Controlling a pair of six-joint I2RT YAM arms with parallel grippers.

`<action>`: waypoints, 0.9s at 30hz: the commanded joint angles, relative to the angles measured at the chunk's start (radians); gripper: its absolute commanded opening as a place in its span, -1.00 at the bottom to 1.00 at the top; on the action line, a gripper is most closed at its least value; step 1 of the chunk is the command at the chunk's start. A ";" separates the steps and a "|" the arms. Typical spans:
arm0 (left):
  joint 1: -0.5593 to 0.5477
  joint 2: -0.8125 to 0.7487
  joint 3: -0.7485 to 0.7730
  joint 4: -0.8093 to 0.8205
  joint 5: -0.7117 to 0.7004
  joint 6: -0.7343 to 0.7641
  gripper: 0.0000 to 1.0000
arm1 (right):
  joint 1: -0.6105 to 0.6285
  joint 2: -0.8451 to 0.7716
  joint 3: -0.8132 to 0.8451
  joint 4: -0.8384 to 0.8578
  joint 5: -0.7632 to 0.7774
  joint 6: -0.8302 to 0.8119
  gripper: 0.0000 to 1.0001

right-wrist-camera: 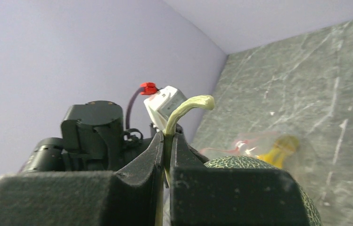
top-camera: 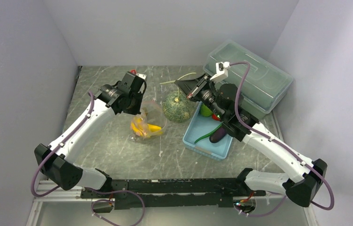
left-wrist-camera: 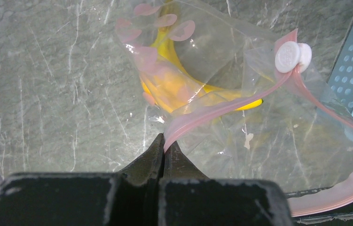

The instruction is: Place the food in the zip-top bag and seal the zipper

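Observation:
The clear zip-top bag (top-camera: 150,120) lies on the table with the yellow bananas (top-camera: 145,127) inside. In the left wrist view the bag (left-wrist-camera: 268,136) is open and the bananas (left-wrist-camera: 174,89) show through it. My left gripper (left-wrist-camera: 164,139) is shut on the pink zipper strip (left-wrist-camera: 221,110) near one end; the white slider (left-wrist-camera: 292,55) sits further along. It is at the bag's far left in the top view (top-camera: 140,109). My right gripper (right-wrist-camera: 167,136) is shut on a thin pale green stalk (right-wrist-camera: 188,104), just above the netted melon (right-wrist-camera: 245,162). The stalk joins the melon.
The melon (top-camera: 177,107) sits between the bag and the light blue basket (top-camera: 207,143). The basket holds a lime-green fruit (top-camera: 206,111), a red piece (top-camera: 216,117), the purple eggplant (top-camera: 217,134) and a thin dark green vegetable (top-camera: 203,136). The lidded box (top-camera: 250,80) stands back right.

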 commanded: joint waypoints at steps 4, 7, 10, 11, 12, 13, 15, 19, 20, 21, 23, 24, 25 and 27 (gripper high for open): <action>0.019 -0.036 -0.004 0.039 0.048 -0.004 -1.00 | 0.080 0.001 -0.048 0.252 0.147 0.143 -1.00; 0.026 -0.037 -0.010 0.046 0.061 -0.003 -1.00 | 0.107 0.026 -0.059 0.291 0.177 0.171 -1.00; 0.035 -0.037 -0.014 0.052 0.076 -0.005 -1.00 | 0.126 0.053 -0.069 0.337 0.191 0.202 -1.00; 0.038 -0.037 -0.014 0.054 0.082 -0.004 -1.00 | 0.131 0.063 -0.068 0.348 0.194 0.209 -1.00; 0.042 -0.037 -0.016 0.056 0.087 -0.004 -1.00 | 0.137 0.074 -0.065 0.356 0.199 0.215 -1.00; 0.045 -0.037 -0.019 0.058 0.093 -0.004 -1.00 | 0.140 0.086 -0.063 0.363 0.202 0.223 -1.00; 0.051 -0.037 -0.022 0.062 0.099 -0.003 -1.00 | 0.149 0.108 -0.061 0.382 0.206 0.237 -1.00; 0.057 -0.038 -0.027 0.063 0.104 -0.004 -1.00 | 0.163 0.144 -0.059 0.410 0.221 0.261 -1.00; 0.058 -0.039 -0.028 0.065 0.107 -0.003 -1.00 | 0.166 0.151 -0.061 0.421 0.223 0.263 -1.00; 0.059 -0.042 -0.029 0.067 0.109 -0.004 -1.00 | 0.166 0.160 -0.064 0.436 0.221 0.269 -1.00; 0.060 -0.044 -0.030 0.069 0.114 -0.004 -1.00 | 0.167 0.182 -0.068 0.462 0.209 0.286 -1.00; 0.060 -0.044 -0.031 0.069 0.115 -0.004 -1.00 | 0.167 0.190 -0.067 0.470 0.205 0.293 -1.00; 0.060 -0.045 -0.031 0.068 0.117 -0.005 -1.00 | 0.168 0.203 -0.065 0.473 0.201 0.300 -1.00; 0.060 -0.049 -0.034 0.071 0.124 -0.006 -1.00 | 0.168 0.221 -0.064 0.480 0.201 0.314 -1.00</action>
